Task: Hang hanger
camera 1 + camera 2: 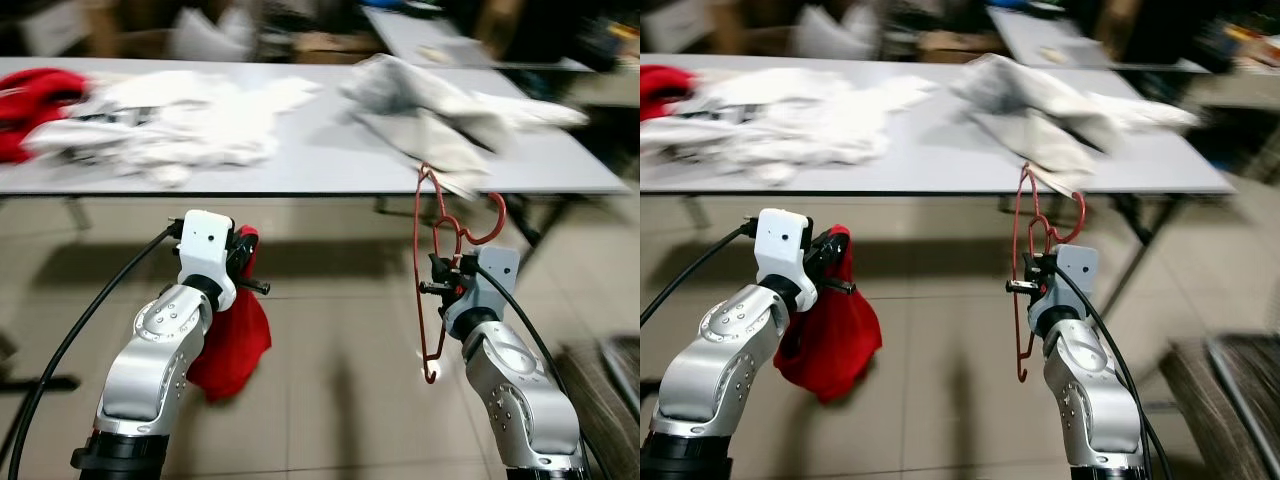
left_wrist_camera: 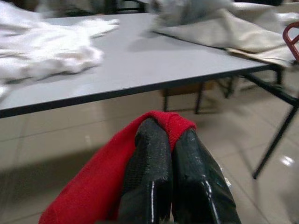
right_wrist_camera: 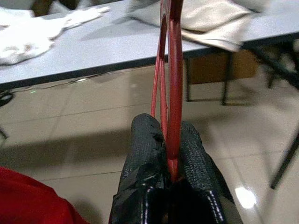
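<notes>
Over the tiled floor [image 1: 330,400], the left gripper [image 2: 166,140] is clamped on a soft red cloth [image 1: 232,345] that hangs limp, and the right gripper [image 3: 169,135] pinches a thin red wire hanger [image 1: 432,270] held upright. Beyond stands a grey table [image 1: 320,150] heaped with white laundry [image 1: 170,125] and pale crumpled garments [image 1: 440,110].

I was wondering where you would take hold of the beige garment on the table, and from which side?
Judging by its pose, I would grip the beige garment at the flap hanging over the near edge of the table, coming from the front. That overhang offers a free fold for the fingers, whereas the rest lies crumpled in a heap. Both grippers are occupied now: the left gripper holds a red cloth, the right gripper a red hanger.
</notes>
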